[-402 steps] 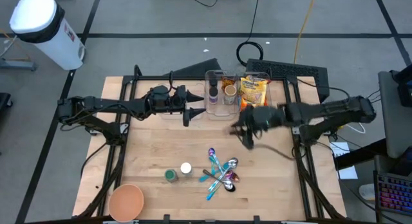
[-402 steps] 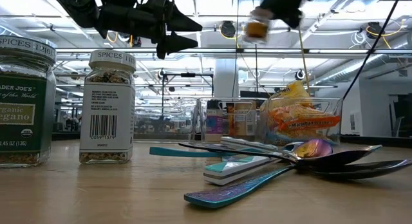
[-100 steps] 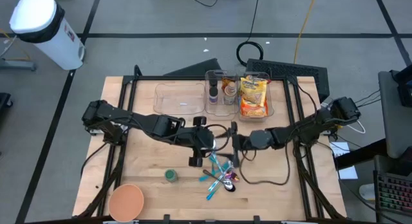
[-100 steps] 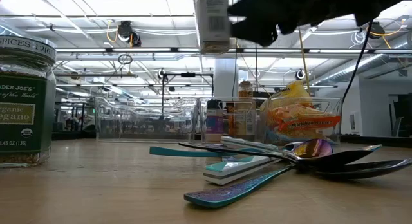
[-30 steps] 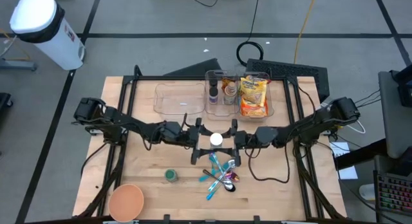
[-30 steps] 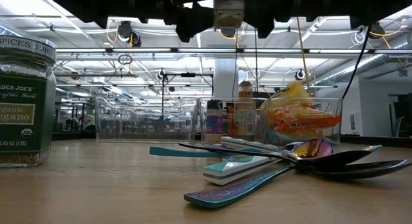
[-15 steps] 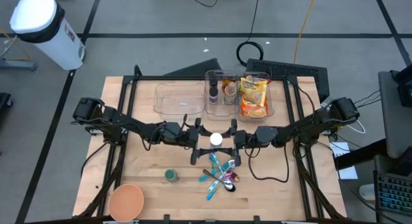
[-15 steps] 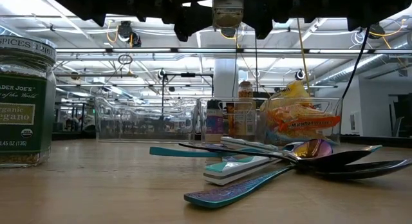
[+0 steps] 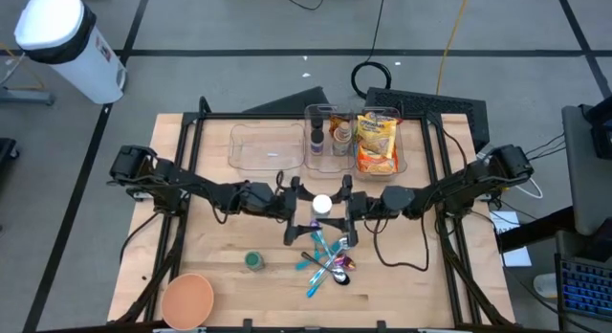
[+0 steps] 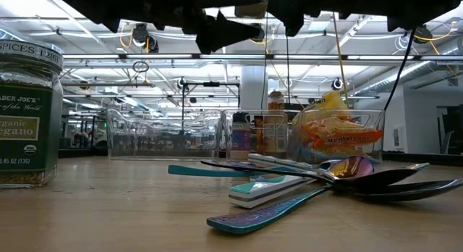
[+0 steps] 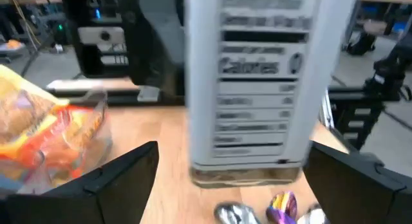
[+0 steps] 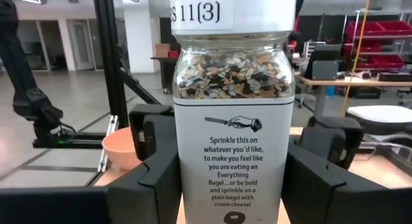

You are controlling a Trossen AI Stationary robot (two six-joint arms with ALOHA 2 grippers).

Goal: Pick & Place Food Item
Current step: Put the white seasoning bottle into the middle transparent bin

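Note:
A spice jar (image 9: 322,205) with a white lid and a white label hangs upright above the table's middle, between my two grippers. My right gripper (image 9: 348,211) comes from the table's right and is shut on it; its wrist view shows the jar (image 12: 235,121) close up. My left gripper (image 9: 293,210) faces it from the left, open. Its fingers (image 11: 122,176) stand on either side of the jar (image 11: 251,89) with table and spoons showing below it. My right gripper pinches the jar's labelled body (image 12: 187,159) between its two fingers, one on each side, below the glass shoulder. The fingers come level from the table's right. The jar stands upright, lid up, lifted clear of the table.
A green-lidded oregano jar (image 9: 252,261) stands near the front. Several spoons (image 9: 330,259) lie in a heap below the grippers. An orange bowl (image 9: 186,298) sits at the front left. Clear bins at the far edge: one empty (image 9: 266,146), one with bottles (image 9: 330,137), one with a snack bag (image 9: 378,142).
In the low view the jar's bottom, which showed at the top edge, has gone up almost out of the picture. Both grippers stay close together above the table's middle.

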